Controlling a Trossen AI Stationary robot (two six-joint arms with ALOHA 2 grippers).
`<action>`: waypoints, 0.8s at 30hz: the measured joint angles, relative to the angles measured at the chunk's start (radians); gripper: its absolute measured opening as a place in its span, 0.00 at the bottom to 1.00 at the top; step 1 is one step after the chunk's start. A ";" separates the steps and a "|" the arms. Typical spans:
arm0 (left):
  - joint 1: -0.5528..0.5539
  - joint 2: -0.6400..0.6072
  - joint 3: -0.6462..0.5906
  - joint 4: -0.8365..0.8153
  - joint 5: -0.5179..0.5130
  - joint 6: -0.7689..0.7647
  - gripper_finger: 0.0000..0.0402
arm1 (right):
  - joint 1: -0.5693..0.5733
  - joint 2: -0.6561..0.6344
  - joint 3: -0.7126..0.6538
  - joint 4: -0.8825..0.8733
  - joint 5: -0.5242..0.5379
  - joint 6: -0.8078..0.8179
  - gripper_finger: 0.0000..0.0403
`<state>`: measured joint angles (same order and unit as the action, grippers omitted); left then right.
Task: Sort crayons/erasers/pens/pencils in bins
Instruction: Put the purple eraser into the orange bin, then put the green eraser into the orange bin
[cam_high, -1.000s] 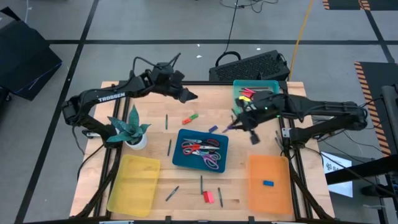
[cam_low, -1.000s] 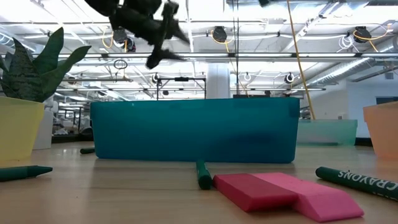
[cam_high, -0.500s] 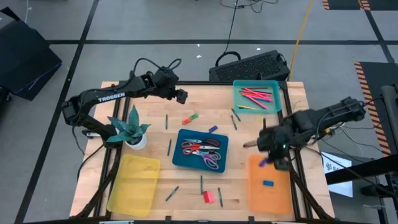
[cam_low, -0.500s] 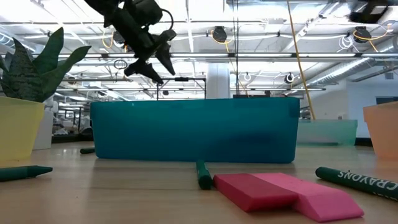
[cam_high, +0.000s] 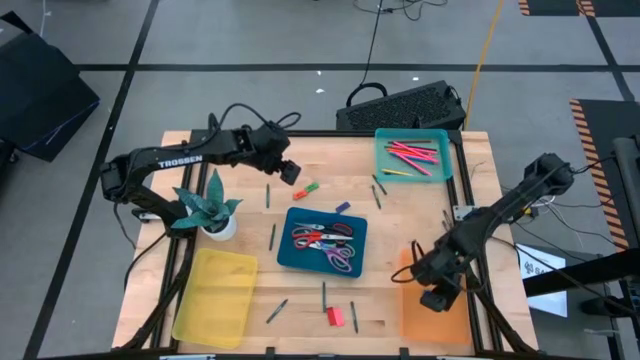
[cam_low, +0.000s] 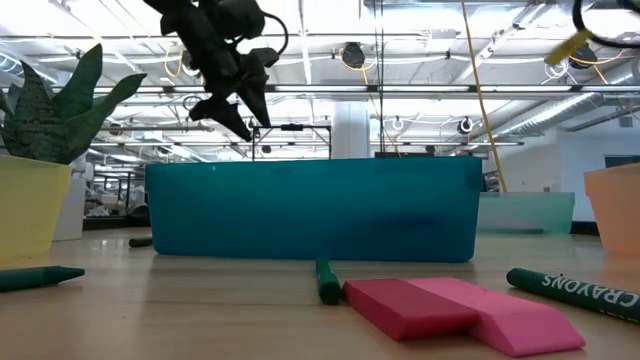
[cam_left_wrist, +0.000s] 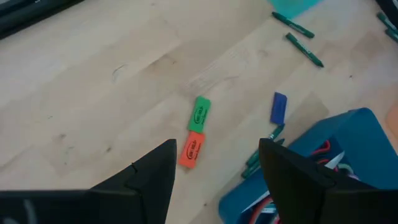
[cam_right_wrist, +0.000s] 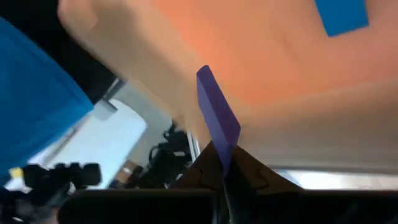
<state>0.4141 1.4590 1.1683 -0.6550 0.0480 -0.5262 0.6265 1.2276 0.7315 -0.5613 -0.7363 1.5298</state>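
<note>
- We see a purple eraser (cam_right_wrist: 217, 124) pinched between the fingertips of the right gripper (cam_high: 436, 297), which hangs over the orange bin (cam_high: 412, 322) at the table's front right.
- A blue eraser (cam_right_wrist: 341, 15) already lies on the floor of that orange bin, apart from the held one.
- In the left wrist view a green eraser (cam_left_wrist: 200, 114) and an orange-red eraser (cam_left_wrist: 193, 150) lie end to end on the bare wood, touching or nearly so; a second blue eraser (cam_left_wrist: 278, 107) rests near them, just beside the rim of the dark blue bin (cam_high: 292, 257).
- We find the left gripper (cam_high: 288, 172) hovering above the table behind that pair, its fingers (cam_left_wrist: 149, 177) spread wide and holding nothing.
- Near the front edge a red eraser (cam_low: 410, 305) and a pink eraser (cam_low: 520, 322) lie side by side, touching.
- The dark blue bin sits mid-table and holds scissors (cam_high: 325, 240).
- The teal bin (cam_high: 382, 170) at the back right holds several red and pink sticks, with one yellow one among them.
- The yellow bin (cam_high: 215, 300) sits at the front left.
- Green crayons (cam_left_wrist: 297, 38) and other dark sticks lie scattered across the wooden table (cam_high: 240, 215).
- A potted plant (cam_high: 210, 208) stands on the left side, behind the yellow bin.
- A black bag or case lies just beyond the table's far edge.
</note>
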 joint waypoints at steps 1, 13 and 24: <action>-0.005 0.000 0.000 -0.001 -0.003 -0.004 0.57 | 0.007 0.004 -0.024 0.042 0.001 0.030 0.00; -0.057 0.000 0.000 0.000 -0.007 -0.029 0.57 | 0.026 0.005 -0.101 0.177 0.059 0.052 0.23; -0.030 0.013 0.000 -0.023 -0.009 -0.017 0.57 | 0.019 -0.138 -0.049 0.152 0.130 0.114 0.33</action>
<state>0.3841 1.4724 1.1683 -0.6780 0.0391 -0.5431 0.6458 1.0900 0.6829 -0.4091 -0.6063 1.6435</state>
